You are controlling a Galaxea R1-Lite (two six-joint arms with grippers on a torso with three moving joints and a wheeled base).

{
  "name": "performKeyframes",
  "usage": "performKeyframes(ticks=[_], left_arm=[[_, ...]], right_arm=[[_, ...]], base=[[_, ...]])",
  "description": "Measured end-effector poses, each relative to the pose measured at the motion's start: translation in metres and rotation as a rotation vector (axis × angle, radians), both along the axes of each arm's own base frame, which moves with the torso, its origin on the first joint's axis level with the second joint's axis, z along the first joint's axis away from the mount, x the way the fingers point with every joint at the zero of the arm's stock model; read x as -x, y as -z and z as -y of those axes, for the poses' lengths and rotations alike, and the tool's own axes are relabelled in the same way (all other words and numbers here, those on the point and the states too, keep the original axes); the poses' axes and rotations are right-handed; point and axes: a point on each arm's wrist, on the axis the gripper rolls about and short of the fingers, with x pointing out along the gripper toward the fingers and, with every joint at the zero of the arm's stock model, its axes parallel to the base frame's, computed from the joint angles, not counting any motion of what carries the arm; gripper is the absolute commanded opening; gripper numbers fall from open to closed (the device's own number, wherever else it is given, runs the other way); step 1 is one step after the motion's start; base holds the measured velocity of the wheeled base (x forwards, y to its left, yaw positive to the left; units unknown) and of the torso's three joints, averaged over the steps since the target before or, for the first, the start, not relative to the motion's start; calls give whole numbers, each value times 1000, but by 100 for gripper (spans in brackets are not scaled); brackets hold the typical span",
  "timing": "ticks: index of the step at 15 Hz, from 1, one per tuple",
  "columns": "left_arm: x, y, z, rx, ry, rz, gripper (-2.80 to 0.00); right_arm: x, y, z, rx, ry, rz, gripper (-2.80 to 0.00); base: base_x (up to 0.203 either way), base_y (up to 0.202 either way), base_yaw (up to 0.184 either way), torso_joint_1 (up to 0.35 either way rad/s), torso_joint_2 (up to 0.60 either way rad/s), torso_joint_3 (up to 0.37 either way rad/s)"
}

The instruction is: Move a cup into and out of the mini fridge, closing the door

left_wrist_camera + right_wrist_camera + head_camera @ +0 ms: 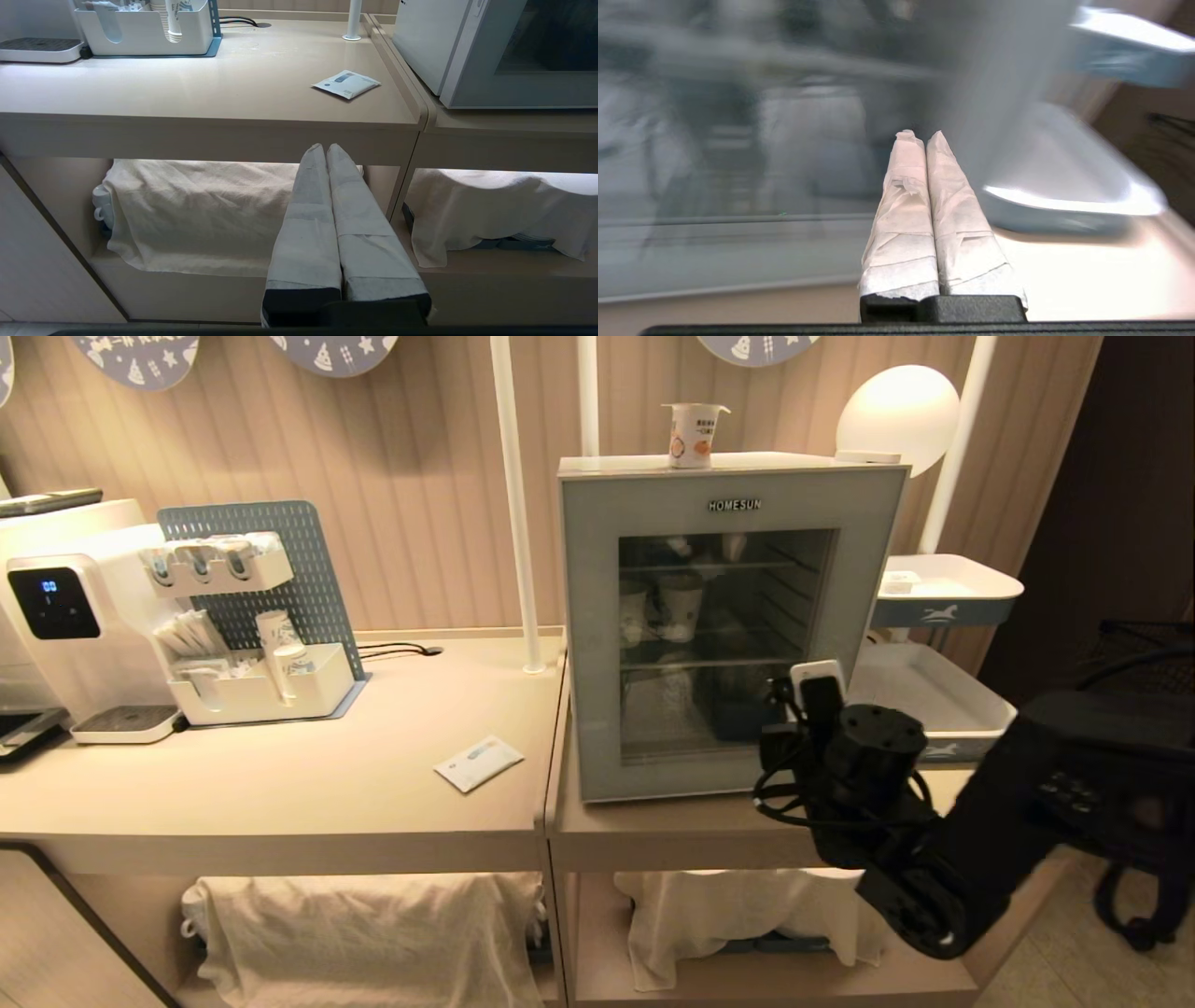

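Right gripper [814,677]: pressed shut, empty — in front of door [728,616]
Left gripper [325,148]: pressed shut, empty
Cup [693,434]: atop mini fridge [747,462]

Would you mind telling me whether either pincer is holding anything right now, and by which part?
Nothing is held. The right pincer is shut and empty before the door; the left pincer is shut and empty too.

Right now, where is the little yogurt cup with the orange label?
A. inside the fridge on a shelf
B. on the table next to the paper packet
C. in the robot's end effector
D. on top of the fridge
D: the yogurt cup stands upright on the roof of the mini fridge, above the HOMESUN lettering, while the door is shut and the right end effector in front of it holds nothing.
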Motion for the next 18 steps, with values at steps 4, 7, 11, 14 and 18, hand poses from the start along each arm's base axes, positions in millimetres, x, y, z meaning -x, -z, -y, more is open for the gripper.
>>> performKeyframes(ticks=[4,7,11,14,18], left_arm=[[0,0,0,0,0,0,-280],[0,0,0,0,0,0,-280],[0,0,0,0,0,0,-280],[0,0,0,0,0,0,-280],[0,0,0,-1,0,0,-280]], right_arm=[[94,-90,49,-64,57,146,-280],[182,-151,99,-149,122,307,-280],[307,-182,167,-257,270,468,-280],[359,-169,184,-213,448,418,-280],[369,-149,182,-153,560,312,-280]], base=[[0,0,0,0,0,0],[0,0,0,0,0,0],[0,0,0,0,0,0],[0,0,0,0,0,0],[0,0,0,0,0,0]])
